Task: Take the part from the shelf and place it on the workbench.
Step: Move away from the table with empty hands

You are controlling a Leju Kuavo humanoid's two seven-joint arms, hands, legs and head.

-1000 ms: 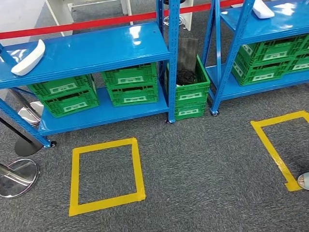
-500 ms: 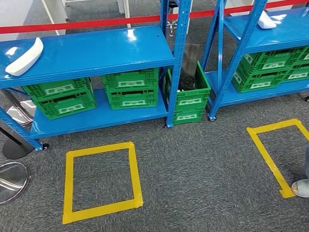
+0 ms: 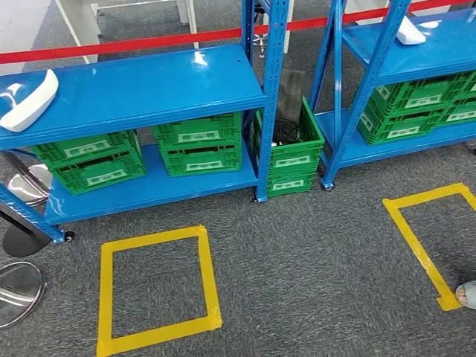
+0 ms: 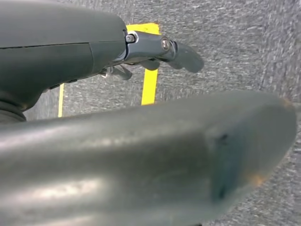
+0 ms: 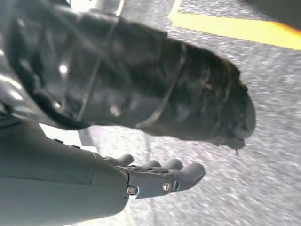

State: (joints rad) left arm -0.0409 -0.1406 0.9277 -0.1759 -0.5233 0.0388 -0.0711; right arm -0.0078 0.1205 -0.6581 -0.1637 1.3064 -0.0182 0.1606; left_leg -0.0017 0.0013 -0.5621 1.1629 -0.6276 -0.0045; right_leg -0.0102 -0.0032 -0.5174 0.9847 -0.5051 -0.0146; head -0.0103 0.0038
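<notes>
A white part [image 3: 27,100] lies on the top board of the left blue shelf [image 3: 140,85], at that board's left end and tilted across it. A second white part [image 3: 410,32] lies on the top board of the right blue shelf [image 3: 443,52], well apart from the first. Neither part is touched by a hand.

Under the left shelf's top board, green crates [image 3: 198,145] stand stacked in two piles on the lower board. Another green crate [image 3: 289,152] sits on the floor between the two shelves, with dark cables inside it. More green crates [image 3: 415,108] stand stacked on the lower board of the right shelf. A red barrier strip [image 3: 129,44] runs behind the shelves.

On the grey carpet [image 3: 309,260] in front of the left shelf is a square of yellow tape [image 3: 154,286]; another yellow tape outline [image 3: 418,238] lies in front of the right shelf, and the tip of a person's shoe [image 3: 467,294] rests at its near corner. Round metal stand bases [image 3: 19,290] sit at the far left.

The left hand [image 4: 156,49] hangs above the carpet near a yellow tape line, its fingers [image 4: 186,56] stretched out straight and holding nothing. The right hand [image 5: 160,176] also hangs over the carpet, its fingers [image 5: 191,172] extended side by side and empty.
</notes>
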